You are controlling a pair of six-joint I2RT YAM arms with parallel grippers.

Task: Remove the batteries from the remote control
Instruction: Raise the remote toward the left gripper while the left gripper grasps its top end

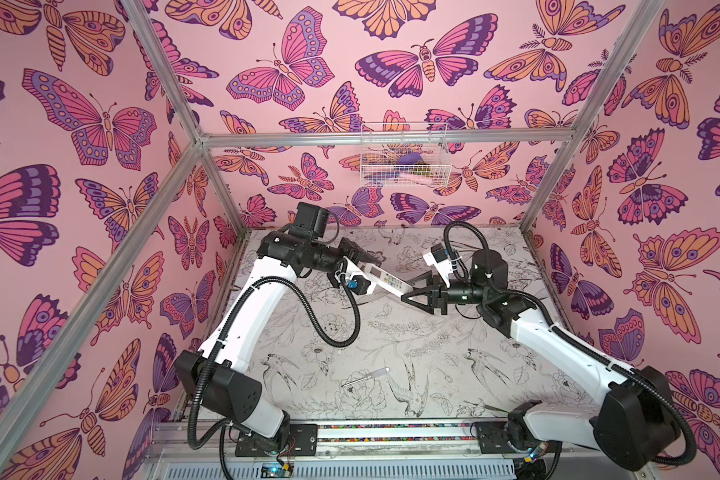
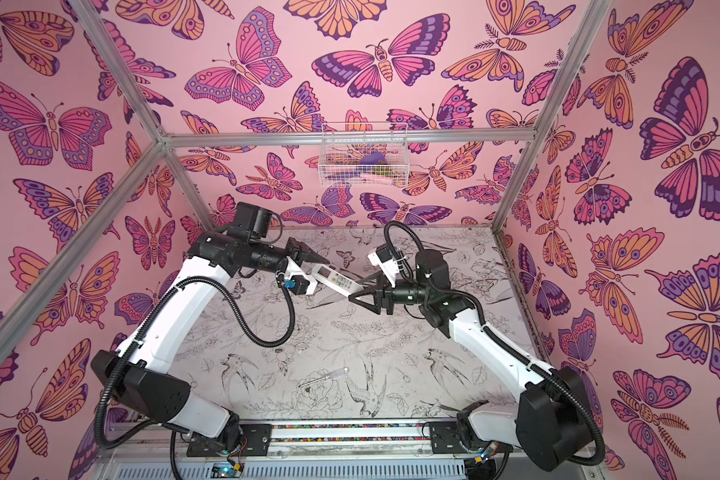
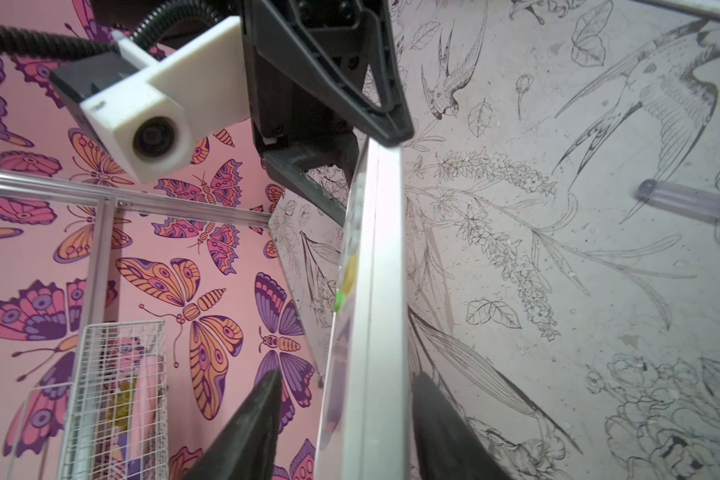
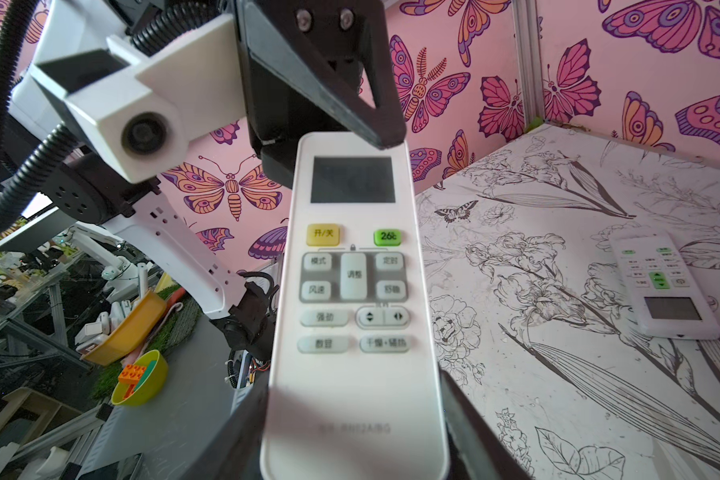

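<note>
A white remote control point(image 1: 385, 282) point(image 2: 337, 282) hangs above the table between both arms, with its button face point(image 4: 350, 291) towards the right wrist camera. My right gripper point(image 1: 410, 291) point(image 4: 354, 395) is shut on its plain lower end, gripping the two long edges. My left gripper point(image 1: 368, 270) point(image 3: 346, 378) straddles the screen end across its thickness. One finger point(image 3: 437, 415) lies against the remote's side point(image 3: 377, 311), and a gap shows at the other finger point(image 3: 262, 407). The batteries are hidden; no open compartment shows.
A clear-handled screwdriver point(image 1: 366, 376) point(image 2: 325, 377) point(image 3: 691, 203) lies on the table in front of the arms. A second white remote point(image 4: 661, 286) lies face up on the table. A white wire basket point(image 1: 404, 156) point(image 2: 364, 156) hangs on the back wall.
</note>
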